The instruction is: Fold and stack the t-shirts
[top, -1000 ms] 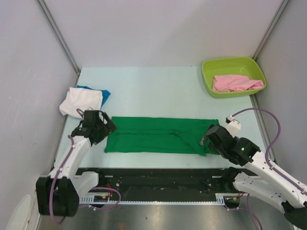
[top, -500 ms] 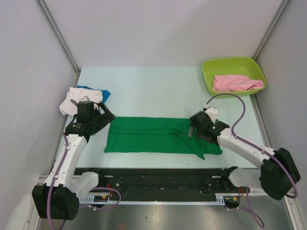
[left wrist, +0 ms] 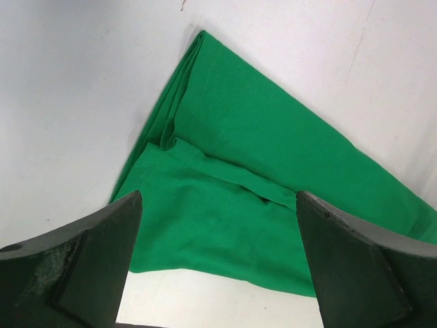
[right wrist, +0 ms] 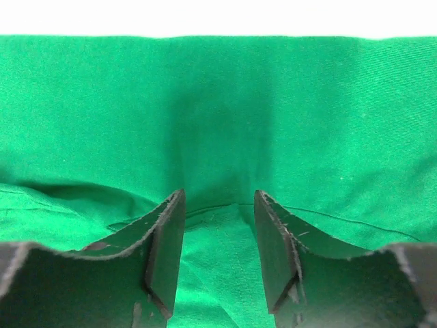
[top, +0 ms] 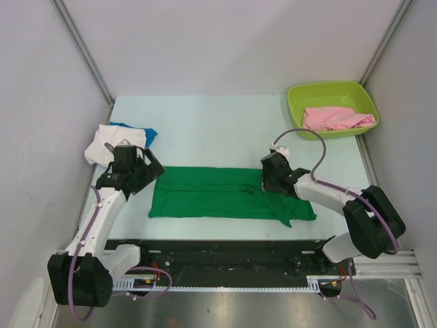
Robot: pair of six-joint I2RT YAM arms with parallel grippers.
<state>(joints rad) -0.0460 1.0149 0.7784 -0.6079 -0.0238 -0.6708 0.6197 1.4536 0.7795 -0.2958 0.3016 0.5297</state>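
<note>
4 t-shirts (top: 218, 193) (top: 116, 145) (top: 141, 130) (top: 334, 118), 1 lime-green tub (top: 295, 109)

Green t-shirt (top: 225, 193) — matt cloth, fine knit, soft creases. Table (top: 218, 123) under green t-shirt: smooth, pale, faint sheen. Beyond green t-shirt's right end — tub (top: 298, 111), glossy plastic; pink t-shirt (top: 334, 118), matt crumpled cloth. Right gripper (right wrist: 218, 201) fingers (right wrist: 167, 253): dark, matt, scuffed edges.

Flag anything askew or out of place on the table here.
The green t-shirt lies folded into a long strip, but its right end is uneven: a flap juts toward the near edge. The white t-shirt sits bunched on the blue t-shirt, not squared. Nothing spilled or damaged.
</note>
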